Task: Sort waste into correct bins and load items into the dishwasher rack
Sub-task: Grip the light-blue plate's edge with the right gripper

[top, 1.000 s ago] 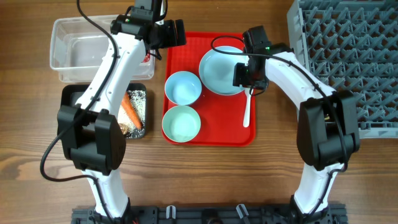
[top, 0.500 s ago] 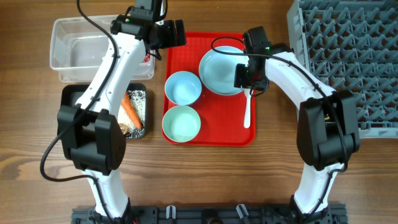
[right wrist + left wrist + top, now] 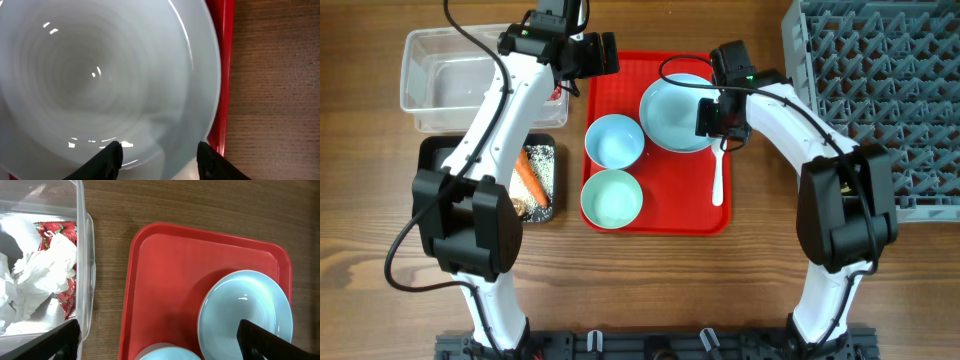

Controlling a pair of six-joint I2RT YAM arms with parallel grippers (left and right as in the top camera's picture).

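Observation:
My left gripper hangs open and empty over the red tray's far left corner; it also shows in the left wrist view. The clear tub holds the crumpled tissue and the red wrapper. My right gripper is open, its fingers straddling the near right rim of the light blue plate. The pale blue bowl, the mint bowl and the white spoon lie on the tray. The carrot and rice grains lie in the black tray. The yellow cup is out of view.
The flat red serving tray sits mid-table. The grey dishwasher rack fills the far right. The left arm crosses over the tub and the black tray. Bare wood lies along the front.

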